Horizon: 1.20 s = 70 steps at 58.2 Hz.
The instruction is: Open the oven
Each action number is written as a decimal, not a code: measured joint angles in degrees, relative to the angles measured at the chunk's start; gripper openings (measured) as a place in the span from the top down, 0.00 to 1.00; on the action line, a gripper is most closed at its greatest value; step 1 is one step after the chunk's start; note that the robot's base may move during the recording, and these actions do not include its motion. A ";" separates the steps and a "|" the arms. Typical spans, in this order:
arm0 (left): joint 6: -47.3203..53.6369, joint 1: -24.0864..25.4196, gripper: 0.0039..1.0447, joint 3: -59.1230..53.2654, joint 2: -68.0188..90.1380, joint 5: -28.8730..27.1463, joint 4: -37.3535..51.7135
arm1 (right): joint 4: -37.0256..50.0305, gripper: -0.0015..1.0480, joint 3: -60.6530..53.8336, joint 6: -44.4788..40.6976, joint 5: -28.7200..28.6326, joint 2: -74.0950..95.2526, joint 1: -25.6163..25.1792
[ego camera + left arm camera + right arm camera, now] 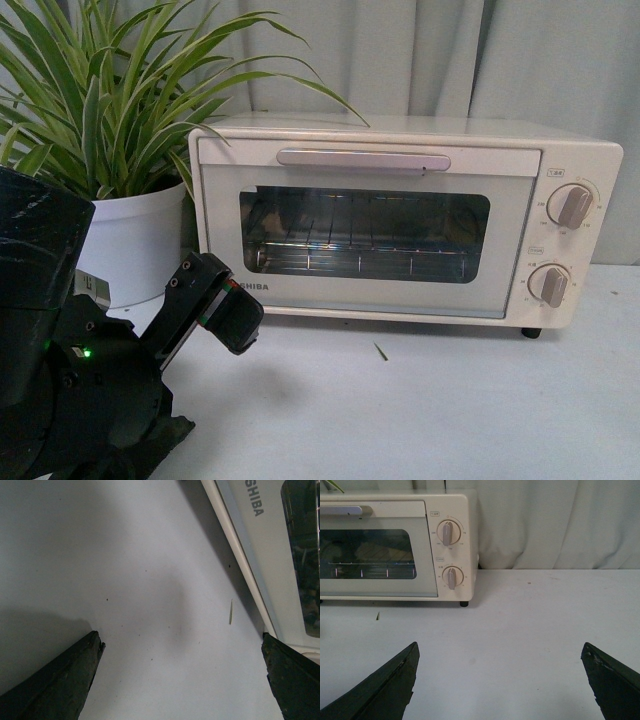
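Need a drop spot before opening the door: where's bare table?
Free: the white table right of the cream-white boxy toaster oven, up to the pale curtain; also the strip in front of it. Crowded: left, black left claw beside the white plant pot.

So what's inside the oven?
The oven is shut. Through its glass door a wire rack shows. The glass is dark and shiny, so I cannot tell whether anything lies on the rack.
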 joint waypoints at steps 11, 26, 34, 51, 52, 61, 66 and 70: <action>-1.62 0.83 0.06 0.79 0.68 -0.28 0.13 | 0.00 0.09 0.00 0.00 0.00 0.00 0.00; -2.71 1.81 0.06 0.76 0.68 -0.81 0.24 | 0.37 0.09 4.13 7.78 -14.73 11.89 0.85; -2.78 2.14 0.06 0.61 0.52 -1.05 0.24 | 9.46 0.09 10.78 8.24 -5.44 24.63 8.61; -2.78 2.34 0.06 0.35 0.24 -1.49 0.22 | 12.41 0.09 33.42 13.42 7.10 56.94 19.10; -2.78 2.32 0.06 0.35 0.24 -1.53 0.22 | 12.11 0.09 34.25 13.68 7.45 57.79 19.37; -2.75 2.25 0.06 0.33 0.24 -1.73 0.22 | 8.04 0.09 44.87 17.22 11.69 67.84 21.77; -2.75 2.25 0.06 0.33 0.24 -1.66 0.22 | 5.79 0.09 48.96 19.23 13.33 71.60 22.56; -2.75 2.25 0.06 0.33 0.24 -1.66 0.22 | 3.85 0.09 52.09 20.50 14.38 74.34 23.28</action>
